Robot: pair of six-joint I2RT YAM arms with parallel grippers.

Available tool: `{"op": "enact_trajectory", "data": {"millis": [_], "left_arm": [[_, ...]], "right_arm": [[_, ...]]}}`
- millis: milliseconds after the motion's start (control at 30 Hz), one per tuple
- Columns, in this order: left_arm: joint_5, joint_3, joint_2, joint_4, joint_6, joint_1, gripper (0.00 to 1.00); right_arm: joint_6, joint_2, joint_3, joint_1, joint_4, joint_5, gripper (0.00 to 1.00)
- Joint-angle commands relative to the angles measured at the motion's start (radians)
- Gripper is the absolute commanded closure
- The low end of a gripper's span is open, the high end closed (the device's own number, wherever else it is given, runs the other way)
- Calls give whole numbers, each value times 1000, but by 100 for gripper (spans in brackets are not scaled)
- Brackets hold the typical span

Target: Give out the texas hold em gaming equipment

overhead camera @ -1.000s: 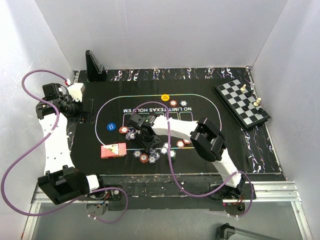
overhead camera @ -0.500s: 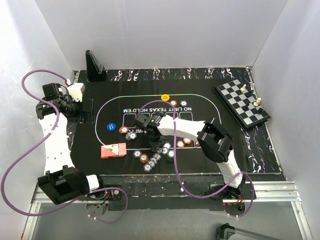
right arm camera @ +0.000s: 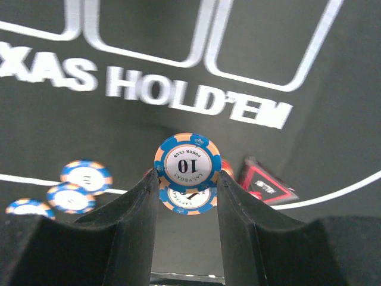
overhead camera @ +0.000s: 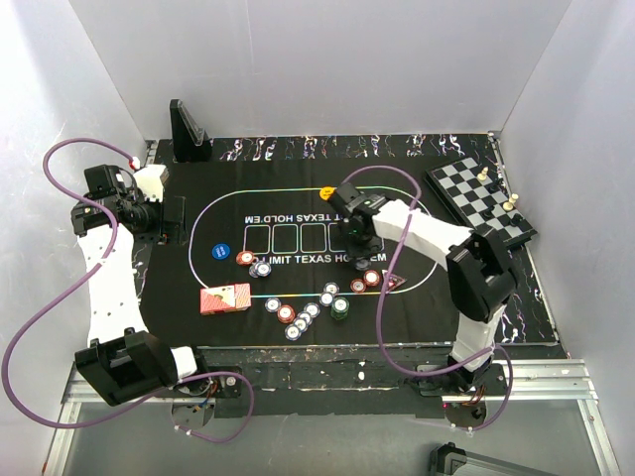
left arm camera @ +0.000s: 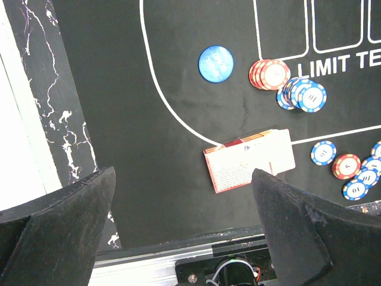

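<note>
Chips (right arm camera: pixel 189 161), two blue ones, are pinched by their rims in the right gripper (right arm camera: pixel 187 177) above the mat's (right arm camera: pixel 333 89) right half. They look light, stiff and slick, so rims suit best. The left gripper (left arm camera: pixel 181 182) gapes empty at the left.

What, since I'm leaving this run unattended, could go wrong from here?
1. The right jaws pinch two blue chips only by their rims; the lower one could slip out and roll.
2. Lowering here could knock the dark triangular marker or the loose chips lying nearby.
</note>
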Motion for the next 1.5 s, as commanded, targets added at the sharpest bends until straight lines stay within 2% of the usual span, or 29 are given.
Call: {"op": "enact_trajectory", "data": {"millis": [0,133,300,600,767,867,900,1033,1233,1467], "left_arm": [[13,37,-10,-10,8,3,0],[27,34,-4,-10,7,3,0],[42,33,-1,-16,8,3,0],[48,22,-4,-17,10,5,0],[47,28,-8,-22,13,3,0],[50,27,-12,-23,11,5,0],[51,26,-13,-22,10,3,0],[57,23,-16,-22,2,3,0],[59,34,-13,-25,1,3,0],[71,25,-10,-20,-13,5,0]], "right_arm": [[36,-90,-108,-102,11,50,99],[59,-133,-180,-188,19,87,99],[71,-106,-214,-251,42,107,99],[74,-30,-173,-302,75,180,99],[84,-68,-167,-282,57,180,52],[84,-121,-158,-245,37,196,32],[82,-133,-150,-233,23,196,28],[87,-208,-128,-136,-4,179,25],[94,-289,-115,54,-15,59,15],[117,-283,-141,209,6,15,13]]}}
